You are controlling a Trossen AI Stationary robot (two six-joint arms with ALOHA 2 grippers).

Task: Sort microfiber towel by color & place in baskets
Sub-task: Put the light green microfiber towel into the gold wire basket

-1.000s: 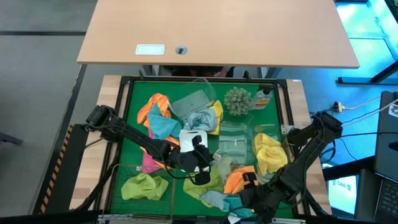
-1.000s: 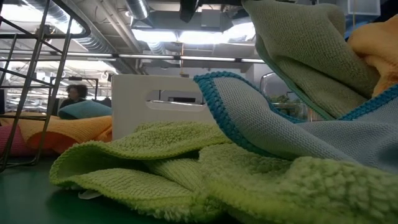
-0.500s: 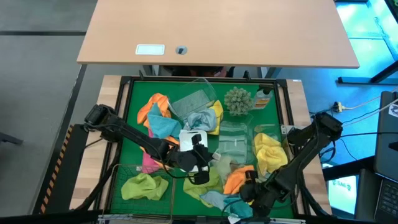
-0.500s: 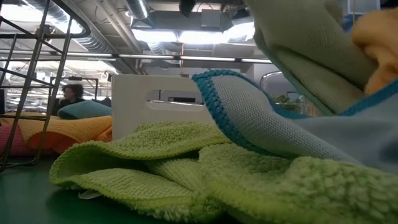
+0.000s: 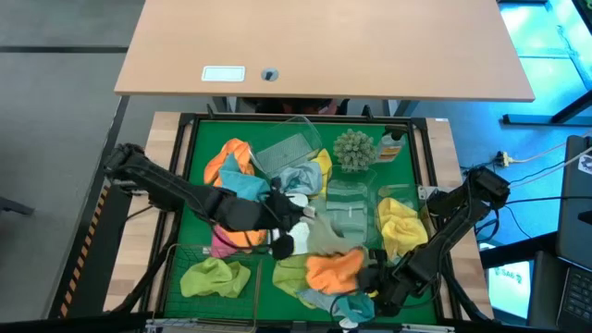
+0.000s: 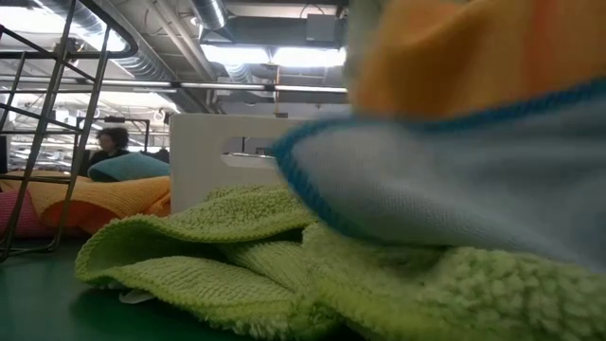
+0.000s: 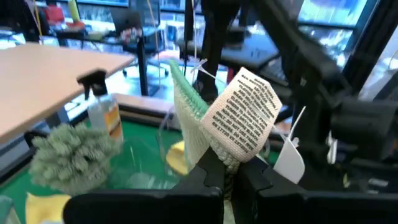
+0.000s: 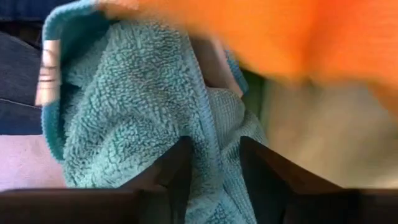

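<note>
My left gripper is above the table's middle, shut on a pale grey-green towel with a white label. An orange towel lies over that towel's lower end. Near the front edge, my right gripper points down into a teal towel, open, with a ridge of the cloth between its fingers. A lime towel lies in front of the white tray. More towels lie around: orange, teal, pink and yellow. My left gripper pinches a folded edge of the grey-green towel between its two fingers, near the label. The fingers lie nearly level, reaching in from the table's left. The cloth stands up past the fingertips and hangs down beyond them. My right gripper comes from above, slanting down, and its fingers press into the teal towel's pile. A raised fold runs between them. The towel lies on the table.
Clear tubs stand at the far middle and at the centre right. A wire basket stands at the near left. A spiky plant and a small bottle stand at the far right. A person shows beyond the table.
My left gripper has risen, pulling the grey-green towel up with it. The orange towel has been dragged left and spread out. My right gripper has sunk onto the teal towel.
</note>
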